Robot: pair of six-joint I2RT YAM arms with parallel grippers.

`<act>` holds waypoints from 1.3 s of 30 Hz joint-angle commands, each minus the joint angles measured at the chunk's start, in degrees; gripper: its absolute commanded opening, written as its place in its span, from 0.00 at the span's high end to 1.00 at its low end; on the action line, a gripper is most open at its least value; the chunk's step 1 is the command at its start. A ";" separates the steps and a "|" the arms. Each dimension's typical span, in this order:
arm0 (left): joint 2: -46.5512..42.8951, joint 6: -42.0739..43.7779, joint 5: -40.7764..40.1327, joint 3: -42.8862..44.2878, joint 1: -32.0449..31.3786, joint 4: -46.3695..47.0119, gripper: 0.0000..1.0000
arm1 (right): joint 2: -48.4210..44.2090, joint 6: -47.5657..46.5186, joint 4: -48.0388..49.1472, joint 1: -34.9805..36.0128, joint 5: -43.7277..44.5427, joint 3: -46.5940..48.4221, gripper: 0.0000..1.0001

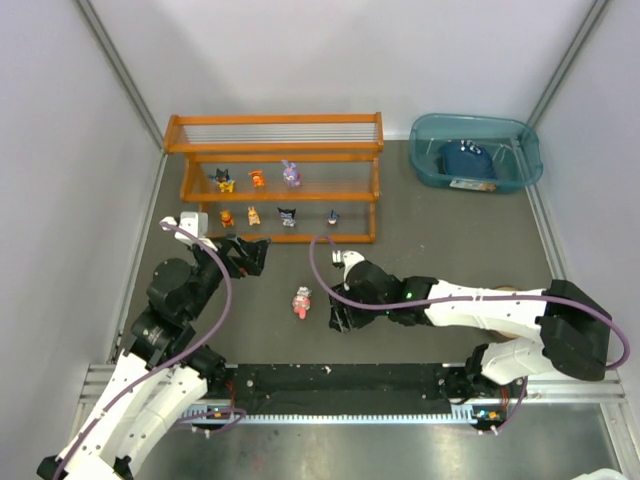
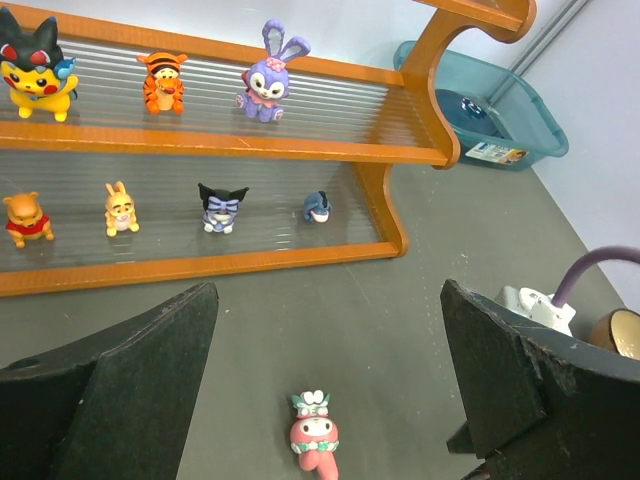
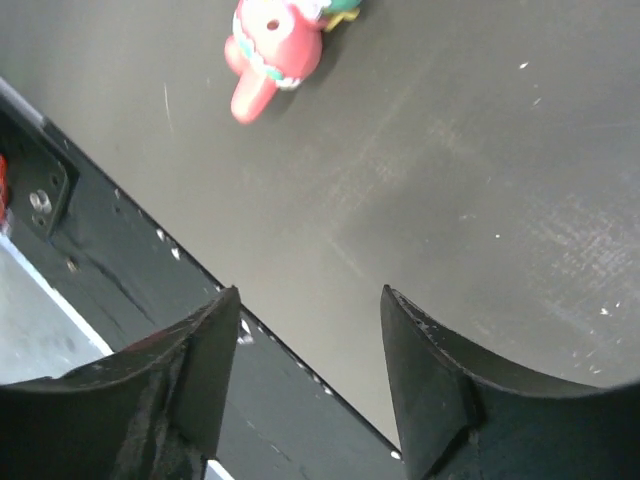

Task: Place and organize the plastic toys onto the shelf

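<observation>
The orange shelf stands at the back of the table and also shows in the left wrist view. Its middle tier holds a black-yellow toy, an orange toy and a purple bunny. Its lowest tier holds several small toys, among them a tan one and a navy-white one. A pink-red-white toy lies on its back on the table. My left gripper is open and empty, behind the pink toy. My right gripper is open and empty, just right of it.
A translucent teal bin at the back right holds a dark blue object with white marks. A black rail runs along the table's near edge. Grey walls close in both sides.
</observation>
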 commanded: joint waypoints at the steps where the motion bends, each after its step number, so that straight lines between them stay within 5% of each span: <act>1: -1.47 -0.35 -0.78 -0.12 -0.02 -0.53 0.01 | 0.44 11.18 4.72 0.22 8.96 4.47 0.36; 11: -4.28 -1.32 -2.54 -0.38 -0.02 -3.17 0.01 | 13.17 5.85 4.19 -1.28 2.84 19.77 0.31; 21: -6.22 -1.94 -4.65 -0.38 -0.02 -4.31 0.01 | 22.05 24.48 3.93 -0.66 11.62 20.39 0.27; 39: -6.75 -1.24 -5.97 -0.91 -0.02 -4.66 0.01 | 28.65 22.65 0.94 -3.47 12.24 25.49 0.25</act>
